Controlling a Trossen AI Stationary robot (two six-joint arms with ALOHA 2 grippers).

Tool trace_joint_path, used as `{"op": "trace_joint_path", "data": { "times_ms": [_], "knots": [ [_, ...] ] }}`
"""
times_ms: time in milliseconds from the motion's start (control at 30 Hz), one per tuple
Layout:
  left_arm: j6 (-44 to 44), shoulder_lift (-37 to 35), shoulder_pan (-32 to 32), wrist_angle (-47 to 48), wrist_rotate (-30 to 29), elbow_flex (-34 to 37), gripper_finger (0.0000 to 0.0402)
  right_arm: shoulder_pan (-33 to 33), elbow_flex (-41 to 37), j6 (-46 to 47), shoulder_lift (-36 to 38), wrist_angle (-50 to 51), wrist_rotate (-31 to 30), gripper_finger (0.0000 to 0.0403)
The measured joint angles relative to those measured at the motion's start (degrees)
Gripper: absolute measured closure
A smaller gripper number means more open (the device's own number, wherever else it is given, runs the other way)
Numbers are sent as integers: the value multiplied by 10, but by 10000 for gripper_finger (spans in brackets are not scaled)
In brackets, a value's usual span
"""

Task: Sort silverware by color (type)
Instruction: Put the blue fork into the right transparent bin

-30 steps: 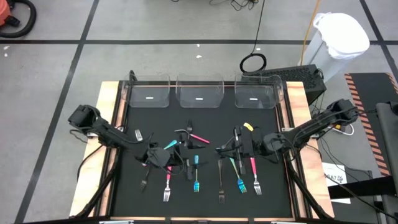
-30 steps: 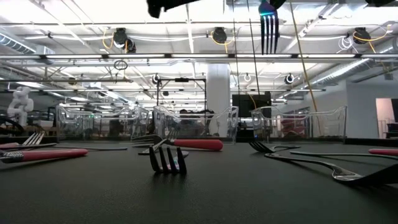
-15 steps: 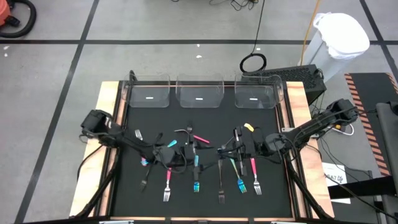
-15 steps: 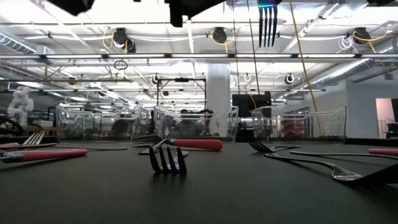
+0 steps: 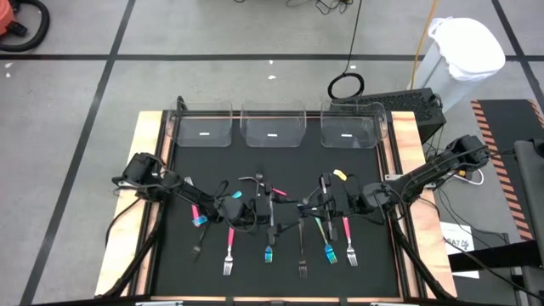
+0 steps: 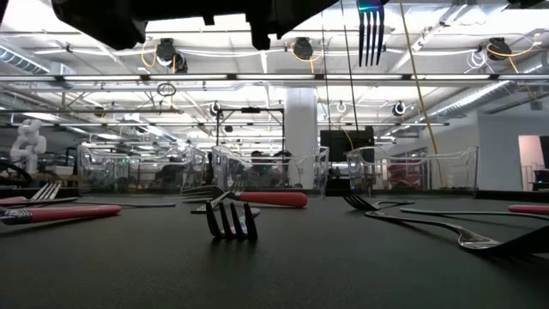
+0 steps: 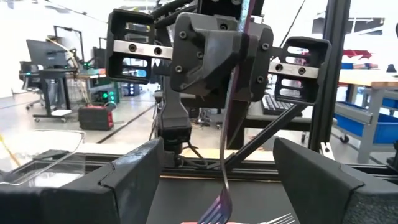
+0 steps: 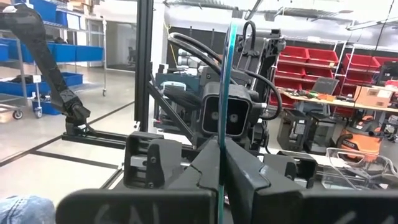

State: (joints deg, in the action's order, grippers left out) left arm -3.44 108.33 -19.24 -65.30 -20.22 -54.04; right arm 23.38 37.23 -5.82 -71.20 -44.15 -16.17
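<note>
My right gripper [image 5: 308, 205] is over the mat's right half, shut on a teal-handled fork [image 6: 370, 34] that hangs tines down. My left gripper [image 5: 253, 216] is open over the mat's middle and faces the right one. In the left wrist view its fingers [image 7: 130, 180] stand wide on either side of the hanging fork [image 7: 227, 155] without touching it. More silverware lies flat on the black mat: pink-handled forks [image 5: 229, 251] [image 5: 348, 238], teal-handled ones [image 5: 269, 240] [image 5: 328, 246] and black ones [image 5: 302, 255]. My right gripper pinches the teal fork's handle [image 8: 222, 134] between its two fingers, which come in level from the table's right and lie across it. The fork stands upright, seen edge-on, lifted clear of the mat with its tines [image 7: 217, 213] hanging down.
Three clear bins [image 5: 204, 129] [image 5: 274, 127] [image 5: 348, 129] stand in a row along the mat's far edge. A yellow piece [image 5: 340, 173] lies near the right arm. Wooden rails [image 5: 153, 170] border the mat. Forks lie close in front of the low camera [image 6: 230, 221].
My left gripper has moved toward the table's right, closing on the right gripper and the hanging fork; its dark body now fills the top of the low view. The right gripper has kept still with the fork.
</note>
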Motion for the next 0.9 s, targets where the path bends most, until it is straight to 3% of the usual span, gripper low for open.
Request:
{"op": "trace_joint_path", "data": {
  "times_ms": [533,900],
  "knots": [
    [4,4,7,2,7,-7,140,0,0,0,0,2,0,397],
    [-35,107,4,5,14,-122,146,0,1,-9,0,7,0,397]
  ]
}}
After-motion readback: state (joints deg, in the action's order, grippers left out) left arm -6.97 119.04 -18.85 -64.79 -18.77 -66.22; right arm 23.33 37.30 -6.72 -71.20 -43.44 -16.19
